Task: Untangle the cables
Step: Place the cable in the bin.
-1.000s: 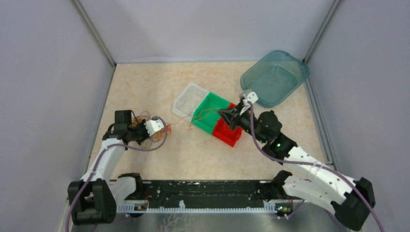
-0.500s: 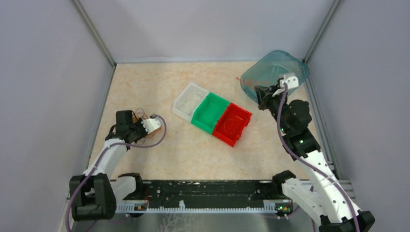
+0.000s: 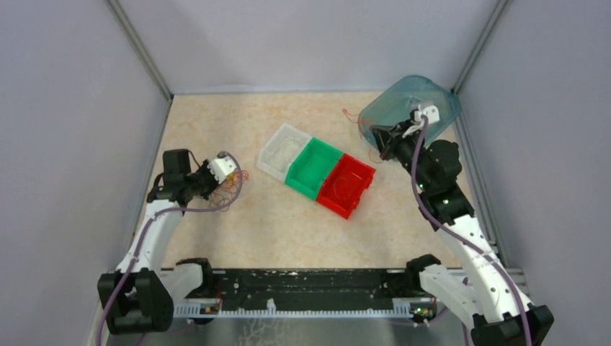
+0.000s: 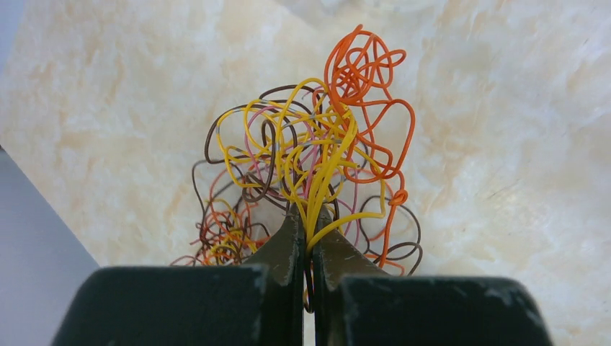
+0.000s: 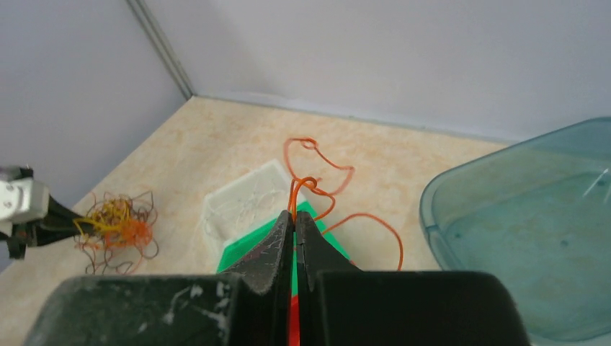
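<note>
Beside teal tub, right tool pinching orange cable, left tool clamping cable tangle

tangle of cables: lower strands hidden behind left end effector | teal tub: cut off by right edge, right wrist view | green bin: mostly hidden behind right end effector | orange cable: end lost between its jaws, too thin to trace from above

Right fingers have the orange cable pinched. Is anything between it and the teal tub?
Nothing visible. The orange cable hangs from the right fingers beside the teal tub's rim; the trays lie on its other side.
</note>
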Controlling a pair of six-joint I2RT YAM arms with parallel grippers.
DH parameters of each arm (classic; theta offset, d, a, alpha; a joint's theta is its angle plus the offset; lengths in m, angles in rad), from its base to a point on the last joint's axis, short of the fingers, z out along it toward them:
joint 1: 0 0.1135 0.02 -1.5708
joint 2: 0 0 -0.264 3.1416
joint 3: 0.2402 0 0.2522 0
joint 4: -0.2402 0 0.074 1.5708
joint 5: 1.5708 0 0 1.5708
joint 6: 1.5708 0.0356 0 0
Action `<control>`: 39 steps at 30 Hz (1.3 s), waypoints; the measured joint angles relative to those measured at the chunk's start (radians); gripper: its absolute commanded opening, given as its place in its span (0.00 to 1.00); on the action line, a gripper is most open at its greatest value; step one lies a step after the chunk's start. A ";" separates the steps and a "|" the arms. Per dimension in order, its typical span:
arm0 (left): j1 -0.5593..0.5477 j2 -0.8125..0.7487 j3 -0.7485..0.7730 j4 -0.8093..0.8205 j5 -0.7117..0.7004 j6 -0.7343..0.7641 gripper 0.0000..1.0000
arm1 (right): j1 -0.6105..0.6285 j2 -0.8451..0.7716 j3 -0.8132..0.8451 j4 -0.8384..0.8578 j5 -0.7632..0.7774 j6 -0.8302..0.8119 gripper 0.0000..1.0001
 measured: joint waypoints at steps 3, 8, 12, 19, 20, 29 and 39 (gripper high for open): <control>0.000 -0.006 0.056 -0.029 0.056 -0.040 0.00 | 0.000 0.029 -0.048 0.000 -0.043 0.021 0.00; 0.000 -0.008 0.114 -0.071 0.120 -0.087 0.00 | 0.001 0.074 -0.129 -0.001 -0.089 0.063 0.00; 0.000 -0.020 0.121 -0.084 0.151 -0.108 0.00 | 0.017 0.079 -0.183 0.000 -0.089 0.085 0.00; 0.000 -0.026 0.120 -0.089 0.172 -0.120 0.00 | 0.067 0.087 -0.232 -0.007 -0.047 0.092 0.00; 0.000 -0.026 0.120 -0.089 0.174 -0.123 0.00 | 0.074 0.090 -0.240 -0.013 -0.035 0.092 0.00; 0.000 -0.026 0.121 -0.089 0.192 -0.129 0.00 | 0.150 0.208 -0.268 -0.068 0.076 0.101 0.00; 0.000 -0.027 0.121 -0.089 0.195 -0.130 0.00 | 0.256 0.415 -0.194 -0.184 0.257 0.088 0.18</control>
